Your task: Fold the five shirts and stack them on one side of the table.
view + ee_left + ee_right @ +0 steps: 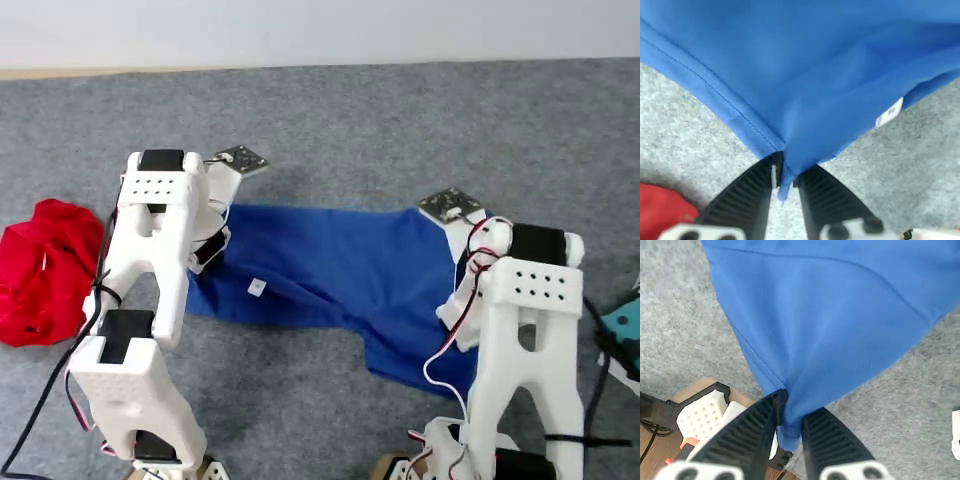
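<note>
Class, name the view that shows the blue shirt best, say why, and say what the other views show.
The high view: the blue shirt shows nearly whole, stretched between both arms. The left wrist view shows a hemmed edge pinched in the left gripper; the right wrist view, a bunched edge in the right gripper.

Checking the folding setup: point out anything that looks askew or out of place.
The red shirt lies crumpled in an unfolded heap, apart from the blue shirt, which stretches wrinkled between the left gripper and right gripper, each shut on its fabric.
</note>
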Motion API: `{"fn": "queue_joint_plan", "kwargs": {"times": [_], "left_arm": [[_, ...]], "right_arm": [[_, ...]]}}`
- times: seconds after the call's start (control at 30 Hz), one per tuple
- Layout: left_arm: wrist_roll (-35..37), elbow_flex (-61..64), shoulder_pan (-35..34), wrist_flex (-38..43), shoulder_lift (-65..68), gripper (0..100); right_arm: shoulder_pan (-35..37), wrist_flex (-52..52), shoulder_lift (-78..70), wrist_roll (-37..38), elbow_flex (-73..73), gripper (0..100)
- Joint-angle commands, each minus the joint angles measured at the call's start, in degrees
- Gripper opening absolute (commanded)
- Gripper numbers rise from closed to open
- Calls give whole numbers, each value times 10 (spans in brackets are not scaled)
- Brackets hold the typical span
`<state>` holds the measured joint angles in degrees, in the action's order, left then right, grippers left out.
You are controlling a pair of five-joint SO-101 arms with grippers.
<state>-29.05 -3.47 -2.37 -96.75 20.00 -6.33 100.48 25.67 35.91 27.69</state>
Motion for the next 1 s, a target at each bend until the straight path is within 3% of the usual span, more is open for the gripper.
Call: {"fn": "queue_joint_plan", "kwargs": {"times": [0.0, 0.23, 0.43, 0.63, 0.97], "left_arm": [[0, 0, -1, -12, -38, 3], [-25, 0, -1, -20, -37, 6], [-40, -1, -11, -20, -37, 118], [-38, -12, -11, -38, -40, 170], [-38, 31, -14, -39, -223, 239]], "right_arm": [[2, 13, 20, -1, -1, 10], [1, -6, 19, -1, -1, 10], [0, -6, 20, -1, -1, 10], [0, -6, 21, -1, -1, 10], [1, -5, 22, -5, -1, 10]]}}
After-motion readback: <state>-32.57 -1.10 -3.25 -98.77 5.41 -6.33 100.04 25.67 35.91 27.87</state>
